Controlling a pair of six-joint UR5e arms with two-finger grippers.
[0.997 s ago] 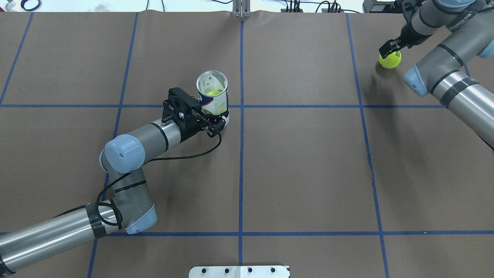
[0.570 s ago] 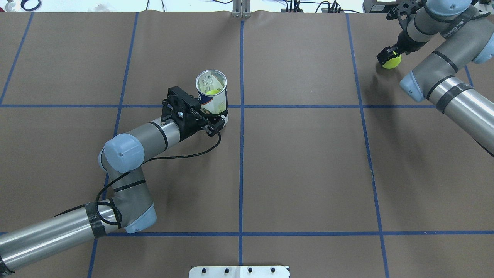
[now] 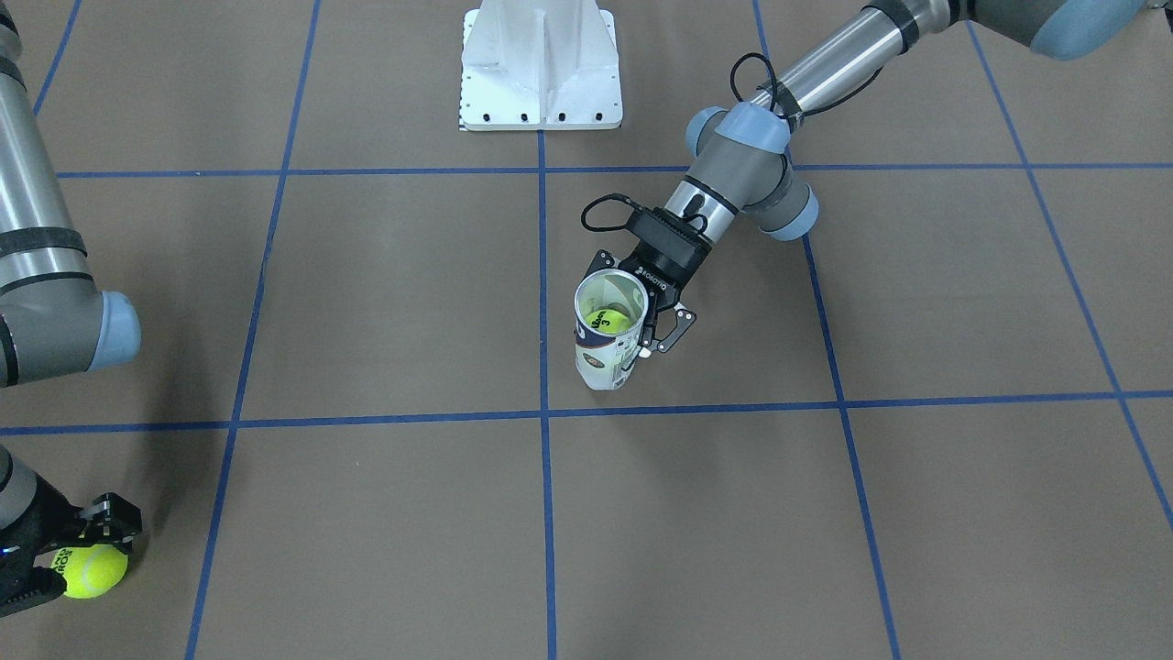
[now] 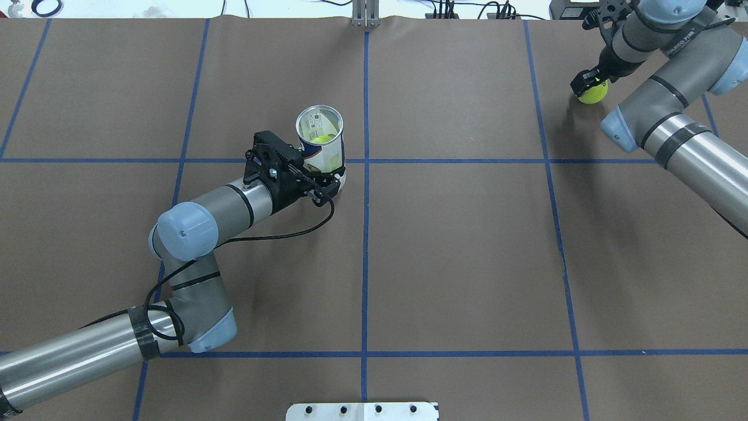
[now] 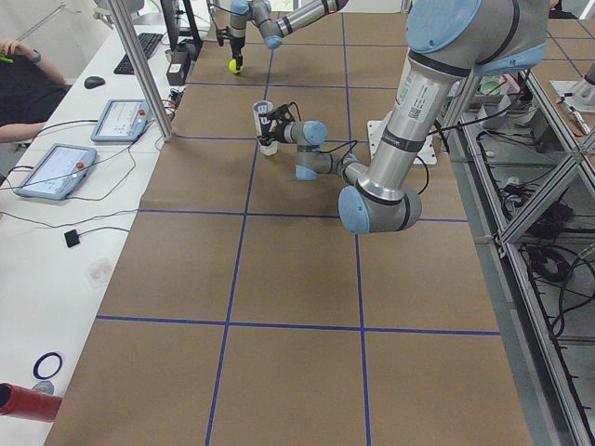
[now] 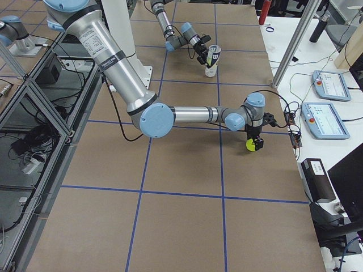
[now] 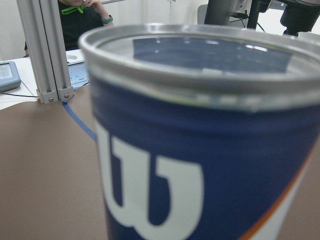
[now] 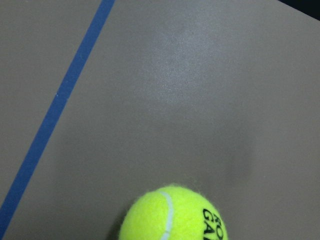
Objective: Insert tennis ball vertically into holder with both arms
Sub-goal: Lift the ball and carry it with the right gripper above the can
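Starting at the right gripper (image 3: 75, 563): its two fingers sit on either side of the loose tennis ball (image 3: 93, 570), but they're still almost fully open, so I wouldn't call that a pinch yet. The ball seems to be on the table (image 4: 456, 245) or barely off it (the right wrist camera only shows the top of the ball with its shadow close by, no fingers, so no help there). This is all happening way out at the far right corner of the table.

The left gripper (image 4: 327, 180) is clamped on the holder (image 4: 321, 149). The tube stands upright with its open mouth facing up, right by where two blue tape lines (image 4: 365, 245) cross near the middle of the table. There's already one ball inside (image 3: 609, 321), sitting low in the tube.

Progress-wise I'd say roughly halfway on this ball: the holder is steadied and the right gripper is around the ball, but it still has to be grabbed, lifted, carried across, lined up over the opening and dropped straight in.

Ball and holder are well apart right now, about a full grid square and then some between them.
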